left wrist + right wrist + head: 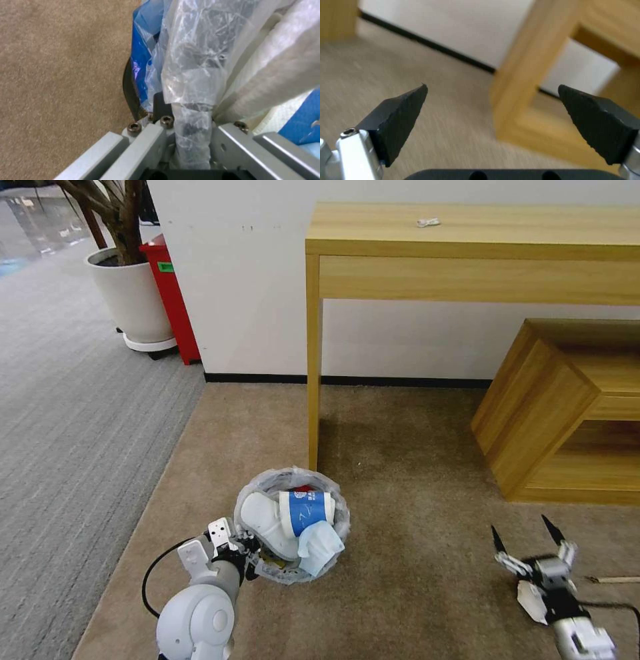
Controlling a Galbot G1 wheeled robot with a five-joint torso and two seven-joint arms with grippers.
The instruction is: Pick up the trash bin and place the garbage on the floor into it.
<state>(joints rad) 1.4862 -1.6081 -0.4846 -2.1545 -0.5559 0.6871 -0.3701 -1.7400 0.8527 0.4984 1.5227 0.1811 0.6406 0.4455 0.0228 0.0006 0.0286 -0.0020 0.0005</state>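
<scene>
The trash bin point(267, 478) is a small round bin lined with crinkled plastic, on the beige floor point(413, 567) at lower centre. Inside it lie a white slipper point(265, 519), a blue-white paper cup point(308, 512), a pale blue mask point(320, 548) and a bit of red wrapper point(303, 489). My left gripper point(250, 557) is shut on the bin's near rim; the left wrist view shows the gripper point(191, 130) clamping the plastic liner point(193, 75) and the black rim point(128, 85). My right gripper point(523, 537) hangs open and empty over the carpet, fingertips point(416, 95) spread wide. A wooden stick point(613, 579) lies on the floor to its right.
A wooden desk point(467, 240) stands behind the bin, its leg point(313, 380) almost touching the far rim. A low wooden cabinet point(560, 413) sits at right. A white planter pot point(130, 293), a red box point(170, 293) and grey striped carpet point(67, 413) are at left.
</scene>
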